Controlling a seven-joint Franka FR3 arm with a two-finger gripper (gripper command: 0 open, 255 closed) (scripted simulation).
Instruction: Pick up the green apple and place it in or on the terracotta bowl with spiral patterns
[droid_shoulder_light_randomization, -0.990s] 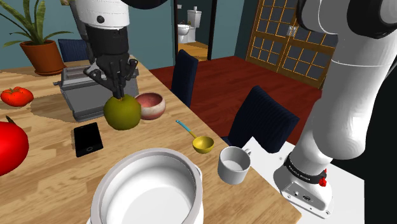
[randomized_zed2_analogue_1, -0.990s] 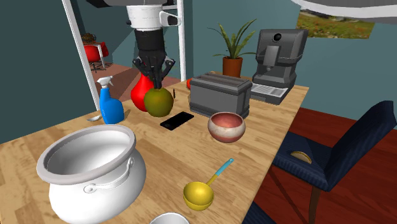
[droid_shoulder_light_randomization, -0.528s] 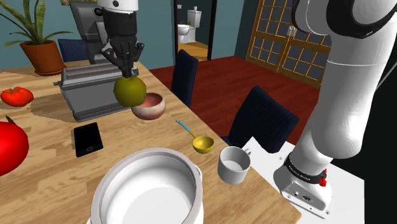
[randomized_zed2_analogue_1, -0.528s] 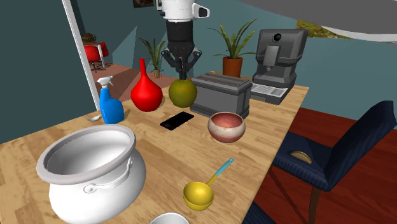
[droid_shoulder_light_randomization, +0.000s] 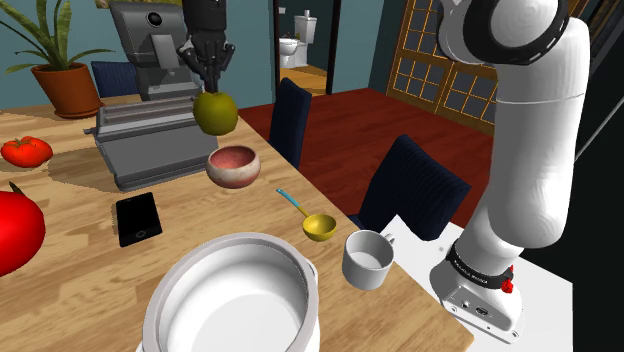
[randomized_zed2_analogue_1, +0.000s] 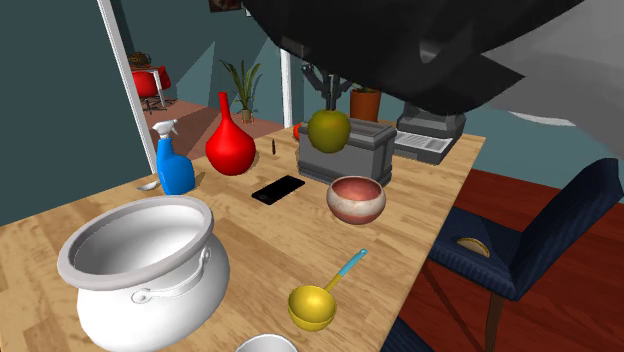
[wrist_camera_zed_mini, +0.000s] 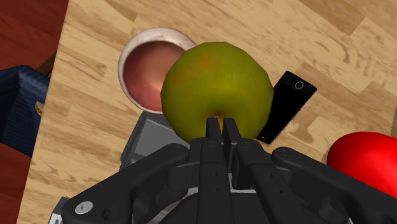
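- The gripper (droid_shoulder_light_randomization: 212, 88) is higher than a second ago.
- The apple (droid_shoulder_light_randomization: 215, 112), clasped at its fingertips, has left the table (droid_shoulder_light_randomization: 80, 260).
- The bowl (droid_shoulder_light_randomization: 234, 166), formerly off to the gripper's side, now lies almost beneath it.

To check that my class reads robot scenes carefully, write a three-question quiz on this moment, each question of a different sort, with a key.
1. True or false: the green apple lies inside the reddish bowl.
2. The gripper is: A) open; B) shut on the green apple; C) shut on a spray bottle.
3. Fill in: in the shoulder view, the black phone lies to the reddish bowl's ___.

Key: 1 false; 2 B; 3 left.
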